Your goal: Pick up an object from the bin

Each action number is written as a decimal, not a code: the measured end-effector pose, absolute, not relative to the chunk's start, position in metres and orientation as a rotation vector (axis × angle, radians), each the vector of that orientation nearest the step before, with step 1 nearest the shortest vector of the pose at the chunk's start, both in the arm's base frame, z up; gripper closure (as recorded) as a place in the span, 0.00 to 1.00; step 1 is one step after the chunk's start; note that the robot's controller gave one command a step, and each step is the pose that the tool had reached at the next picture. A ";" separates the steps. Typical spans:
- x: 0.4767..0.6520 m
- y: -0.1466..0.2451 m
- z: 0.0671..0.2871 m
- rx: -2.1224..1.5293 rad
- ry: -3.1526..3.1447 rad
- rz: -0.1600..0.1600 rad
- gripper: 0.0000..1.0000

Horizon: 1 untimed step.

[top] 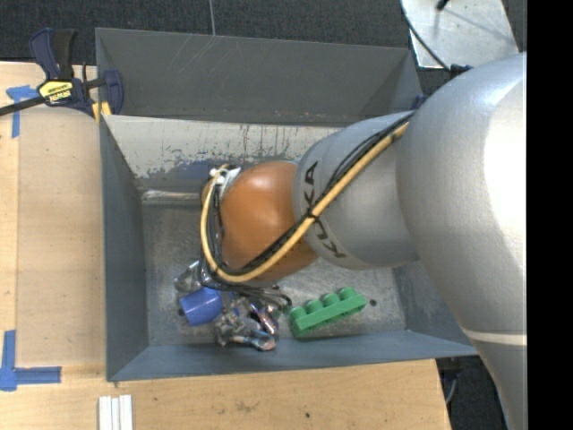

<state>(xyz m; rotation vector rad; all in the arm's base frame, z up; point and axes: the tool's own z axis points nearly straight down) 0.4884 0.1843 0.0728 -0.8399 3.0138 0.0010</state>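
My gripper hangs low over the front left of the bin floor, mostly hidden under the arm's wrist. Just below it lies a small blue cylinder-like piece, close to or touching the gripper. To the right of the blue piece are the metal fingers of my gripper. A green studded building brick lies further right, near the bin's front wall, apart from the gripper.
The arm reaches in from the right and covers the middle and right of the bin. An orange cover and a yellow-black cable loop sit on its wrist. The bin's left and back floor show bare scuffed metal.
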 end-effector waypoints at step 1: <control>0.489 0.173 0.075 -0.821 3.015 0.012 1.00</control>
